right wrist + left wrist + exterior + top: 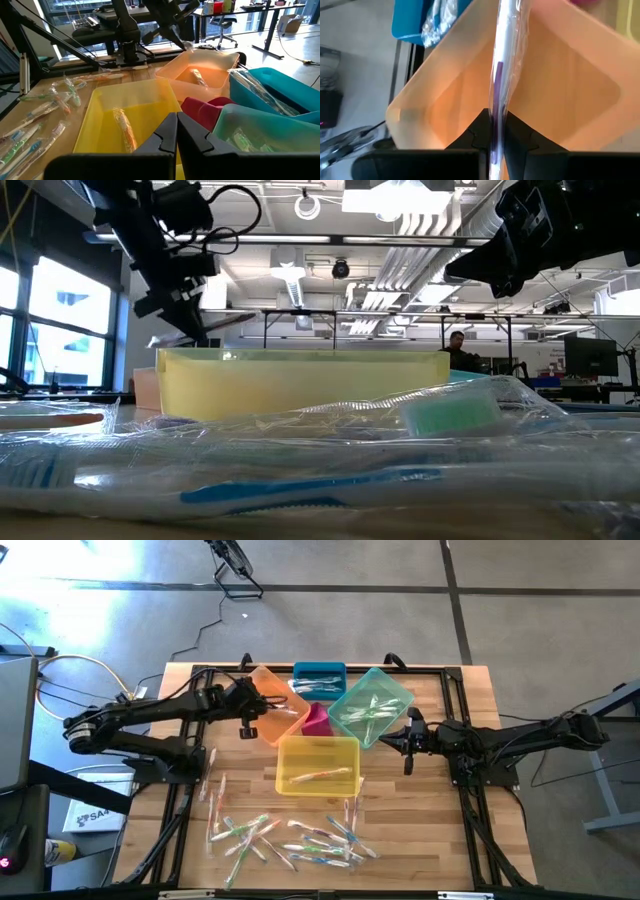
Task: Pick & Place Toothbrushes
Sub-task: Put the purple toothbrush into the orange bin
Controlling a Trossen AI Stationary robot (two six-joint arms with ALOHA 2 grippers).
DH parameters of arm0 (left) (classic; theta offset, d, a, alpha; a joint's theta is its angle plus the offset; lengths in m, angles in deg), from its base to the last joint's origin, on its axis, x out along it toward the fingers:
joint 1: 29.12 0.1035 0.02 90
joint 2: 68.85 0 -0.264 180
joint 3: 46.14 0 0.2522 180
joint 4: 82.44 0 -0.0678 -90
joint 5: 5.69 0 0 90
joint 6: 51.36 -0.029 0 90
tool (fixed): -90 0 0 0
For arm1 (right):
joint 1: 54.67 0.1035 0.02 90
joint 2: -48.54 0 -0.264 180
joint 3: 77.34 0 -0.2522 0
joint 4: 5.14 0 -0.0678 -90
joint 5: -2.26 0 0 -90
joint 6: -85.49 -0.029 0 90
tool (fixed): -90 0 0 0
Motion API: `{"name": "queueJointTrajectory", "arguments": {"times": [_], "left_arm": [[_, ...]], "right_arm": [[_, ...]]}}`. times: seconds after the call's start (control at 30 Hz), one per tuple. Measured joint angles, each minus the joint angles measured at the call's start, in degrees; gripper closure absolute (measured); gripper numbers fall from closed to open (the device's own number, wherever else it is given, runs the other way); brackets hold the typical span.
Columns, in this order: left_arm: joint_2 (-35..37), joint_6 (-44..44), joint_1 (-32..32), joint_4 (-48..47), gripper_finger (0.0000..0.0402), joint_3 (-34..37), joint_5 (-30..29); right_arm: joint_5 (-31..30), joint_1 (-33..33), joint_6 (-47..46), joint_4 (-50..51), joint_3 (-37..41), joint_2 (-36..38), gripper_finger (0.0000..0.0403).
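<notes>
A wrapped toothbrush (501,75) is seen pinched between the jaws of the left gripper (496,131), hanging over the orange bin (272,700) at the upper centre of the high view. Only its slippery wrapper may be gripped, so a tilted or early drop onto the bin's rim could be caused. The loose toothbrushes (290,838) lie scattered on the bench (420,830) at lower centre. The right gripper (409,741), jaws clenched on nothing, waits beside the green bin (371,705); a collision seems unlikely.
</notes>
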Motion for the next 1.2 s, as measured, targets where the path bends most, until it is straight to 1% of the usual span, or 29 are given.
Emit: {"name": "queueJointTrajectory", "arguments": {"times": [0.07, 0.2, 0.33, 0.63, 0.93, 1.2], "left_arm": [[0.0, -1.1, 1.9, 2.1, 0.0380, 0.7, 2.5], [0.0, -2.5, 5.3, 6.0, 0.0380, 2.4, 4.8], [0.0, -2.4, 8.5, 6.7, 0.0380, 3.7, 7.6], [-0.5, -2.3, 12.7, 13.1, 0.0380, 7.5, 12.8], [-6.4, -2.1, 12.9, 13.5, 0.0379, 7.7, 12.9], [-11.1, -1.8, 12.9, 15.4, 0.0348, 7.7, 12.9]], "right_arm": [[0.0, 0.0, 0.0, 0.0, 0.0, 0.0, 0.0401], [0.0, 0.0, 0.0, 0.0, 0.0, 0.0, 0.0401], [0.0, 0.0, 0.0, 0.0, 0.0, 0.0, 0.0401], [0.0, 0.0, 0.0, 0.0, 0.0, 0.0, 0.0401], [0.0, 0.0, 0.0, 0.0, 0.0, 0.0, 0.0400], [0.0, 0.0, 0.0, 0.3, 0.0, 0.0, 0.0400]]}}
